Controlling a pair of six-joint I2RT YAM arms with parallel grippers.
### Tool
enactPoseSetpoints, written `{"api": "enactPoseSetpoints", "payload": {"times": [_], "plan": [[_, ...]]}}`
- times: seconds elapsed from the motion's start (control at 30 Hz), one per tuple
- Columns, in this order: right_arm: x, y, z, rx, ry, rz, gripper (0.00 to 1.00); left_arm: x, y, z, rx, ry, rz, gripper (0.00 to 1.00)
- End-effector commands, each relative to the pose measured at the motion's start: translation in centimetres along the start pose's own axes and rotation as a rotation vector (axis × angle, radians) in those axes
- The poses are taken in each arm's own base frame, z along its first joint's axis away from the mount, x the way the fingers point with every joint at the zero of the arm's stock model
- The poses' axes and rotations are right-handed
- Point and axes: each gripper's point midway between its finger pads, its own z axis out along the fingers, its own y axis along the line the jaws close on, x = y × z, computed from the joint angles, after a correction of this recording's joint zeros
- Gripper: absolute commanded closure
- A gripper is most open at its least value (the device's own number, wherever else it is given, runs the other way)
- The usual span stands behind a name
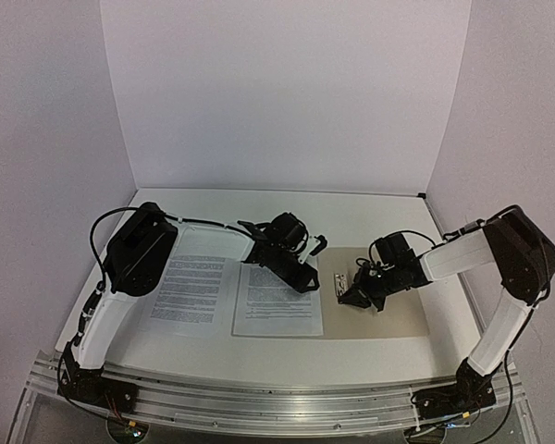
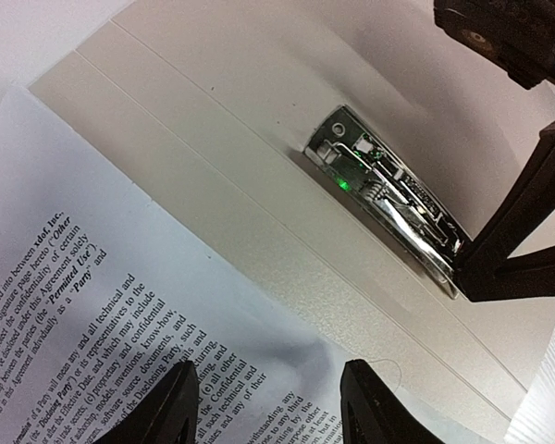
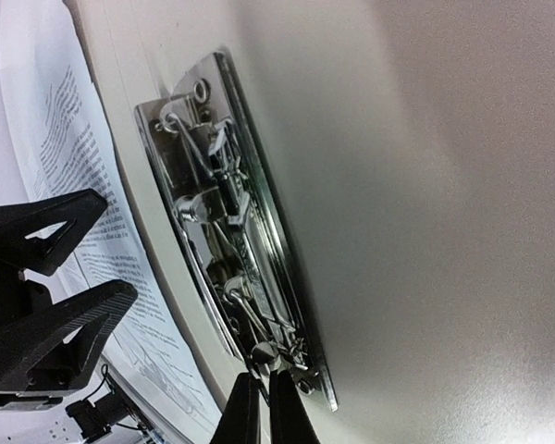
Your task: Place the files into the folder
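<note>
Right gripper (image 3: 259, 400) has its fingers pressed together, tips at one end of the metal fastener (image 3: 229, 231) inside the open folder (image 1: 398, 319), which lies flat on the table (image 1: 259, 356). Left gripper (image 2: 273, 393) hangs spread over one sheet (image 1: 277, 305) overlapping the folder's left edge; the other sheet (image 1: 190, 287) lies just beside it

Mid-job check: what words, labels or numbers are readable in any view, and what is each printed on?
"xdof, Inc." - right sheet, left wrist view
"Permitted Use" - same sheet
"Party" - same sheet
"Disclosing Party" - same sheet
"Confidential" - same sheet
The rest of that sheet's print is too small or blurred to read.
left sheet: print too small to read
folder and metal fastener: no markings visible
</note>
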Motion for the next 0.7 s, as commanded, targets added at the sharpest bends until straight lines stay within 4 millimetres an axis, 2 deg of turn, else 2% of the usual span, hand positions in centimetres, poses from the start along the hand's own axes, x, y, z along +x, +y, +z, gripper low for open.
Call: {"api": "enactPoseSetpoints", "payload": {"times": [0.0,0.17,0.3,0.43,0.53,0.67], "plan": [[6.1,-16.7,-4.0,0.719,-0.010,0.290,1.00,11.0,5.8,1.5,-0.181,0.328,-0.081,0.46],[7.3,-17.5,-3.3,0.780,0.023,0.250,1.00,10.7,6.6,1.7,-0.188,0.322,-0.066,0.46],[8.8,-19.1,-3.3,0.830,0.023,0.313,1.00,10.3,7.4,1.5,-0.196,0.313,-0.062,0.46],[10.1,-18.9,-2.7,0.718,0.023,0.385,1.00,10.2,8.8,1.2,-0.220,0.309,-0.059,0.46],[10.5,-18.1,-1.4,0.632,0.060,0.383,1.00,10.1,9.8,0.9,-0.236,0.309,-0.063,0.46],[12.8,-20.0,-1.1,0.654,0.131,0.456,1.00,9.4,9.8,0.7,-0.224,0.300,-0.053,0.46]]}}
